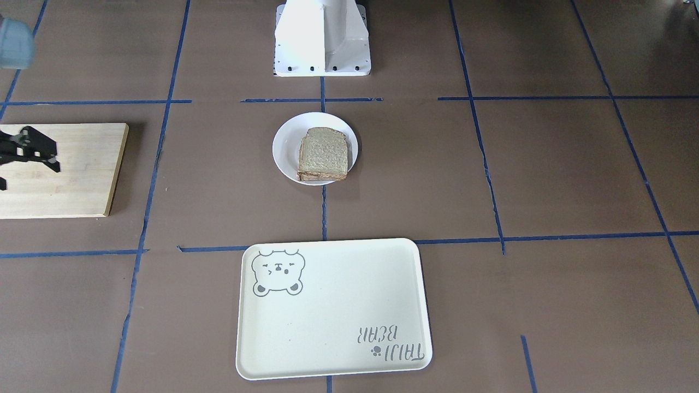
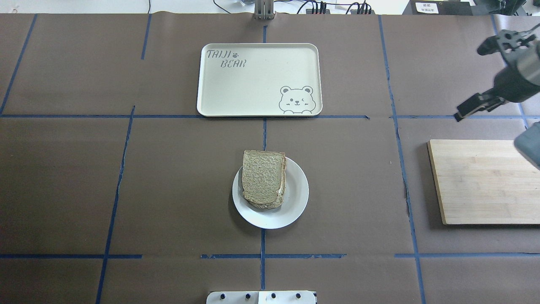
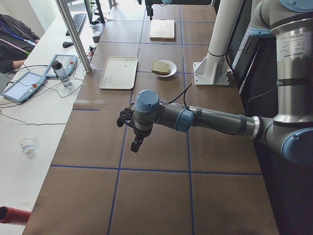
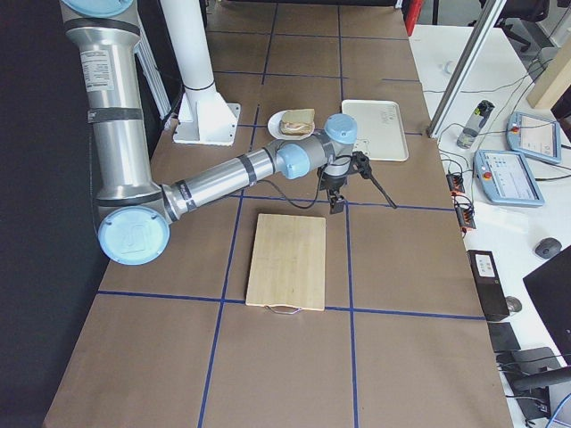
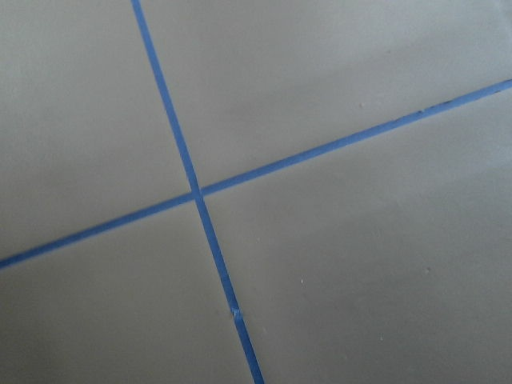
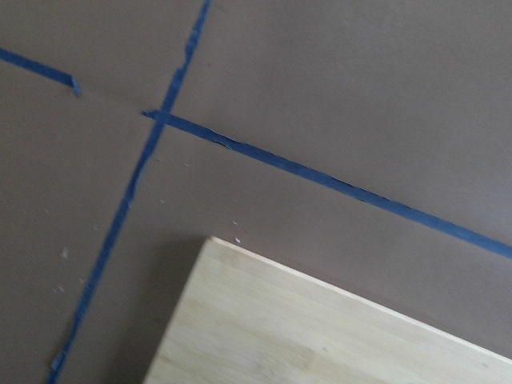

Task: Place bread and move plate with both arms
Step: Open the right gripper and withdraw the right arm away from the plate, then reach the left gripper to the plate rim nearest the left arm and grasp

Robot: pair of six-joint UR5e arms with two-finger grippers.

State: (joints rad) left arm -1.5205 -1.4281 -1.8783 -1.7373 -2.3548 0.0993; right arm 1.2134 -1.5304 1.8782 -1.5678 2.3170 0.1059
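Note:
The bread (image 2: 263,177) is a pale-brown slice lying flat on the small white plate (image 2: 296,202) at the table's middle, with the edge of another slice showing under it. Both also show in the front view: bread (image 1: 323,154), plate (image 1: 284,150). My right gripper (image 2: 479,78) hangs open and empty in the air, far right of the plate, over the far edge of a wooden board (image 2: 481,181). My left gripper (image 3: 131,131) shows only in the exterior left view, above bare table far from the plate; I cannot tell whether it is open or shut.
A cream tray with a bear drawing (image 2: 253,84) lies beyond the plate. The white pedestal (image 1: 322,38) stands on the robot's side of the plate. Blue tape lines cross the brown table cover. A person sits at the side bench with tablets (image 3: 22,85).

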